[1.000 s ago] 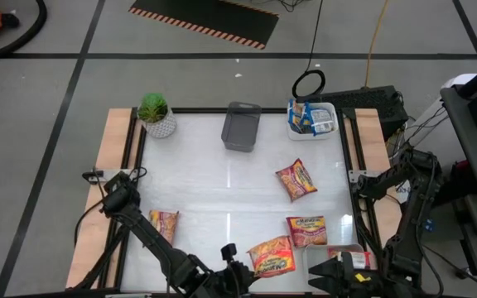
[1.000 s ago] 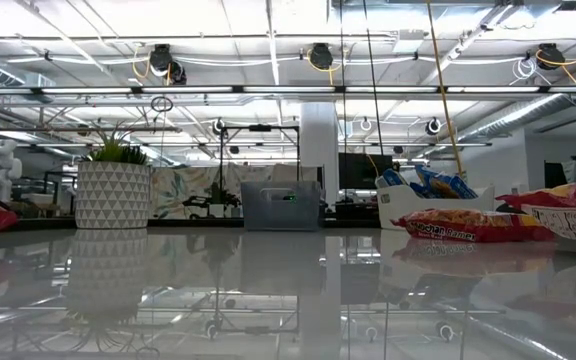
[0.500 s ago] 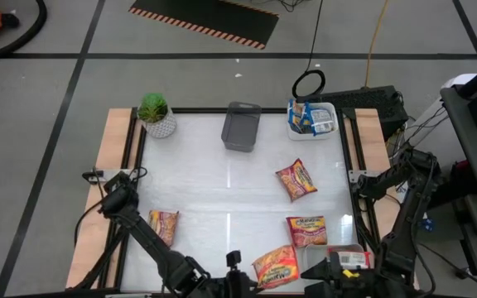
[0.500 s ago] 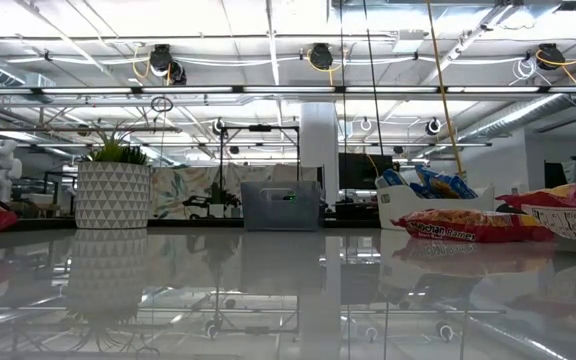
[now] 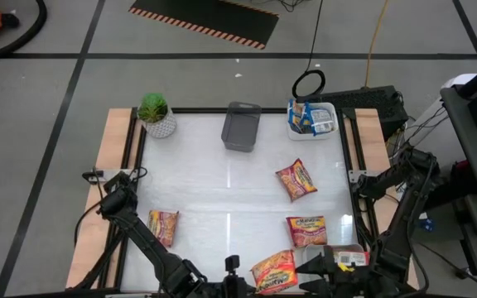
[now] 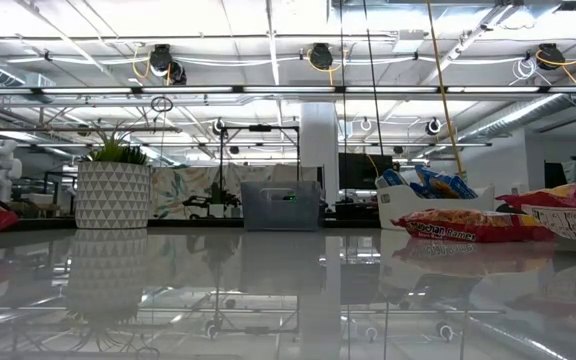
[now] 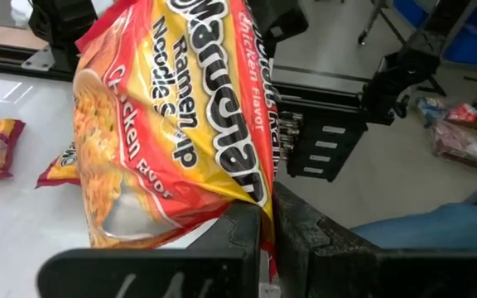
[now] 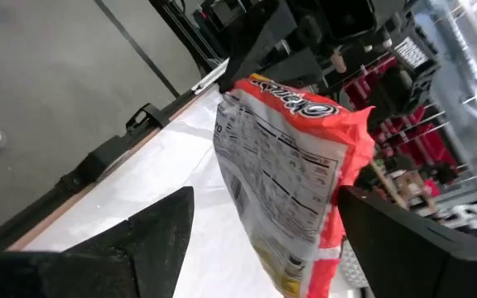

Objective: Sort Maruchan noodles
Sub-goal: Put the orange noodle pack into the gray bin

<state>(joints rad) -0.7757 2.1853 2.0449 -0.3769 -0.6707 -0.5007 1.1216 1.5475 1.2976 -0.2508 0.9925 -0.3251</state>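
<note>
High view: the left gripper (image 5: 240, 277) sits at the table's near edge, pinching an orange-and-yellow Maruchan packet (image 5: 275, 271) that juts toward the right gripper (image 5: 317, 266), just beside it. Beyond the right gripper lies a second orange packet (image 5: 306, 231), farther still a third packet (image 5: 296, 180), and a fourth packet (image 5: 163, 226) lies well off to the left gripper's side. At the far edge stand a potted plant (image 5: 156, 114), a grey tray (image 5: 241, 126) and a white tray (image 5: 311, 117) holding blue packets.

Low view: neither gripper shows; the plant pot, grey tray and white tray stand along the back.

Left wrist view: the fingers (image 7: 247, 248) are clamped narrow on the chicken-flavour packet's bottom edge.

Right wrist view: the fingers (image 8: 160, 223) stand wide apart, the held packet's printed back between them without clear contact.
</note>
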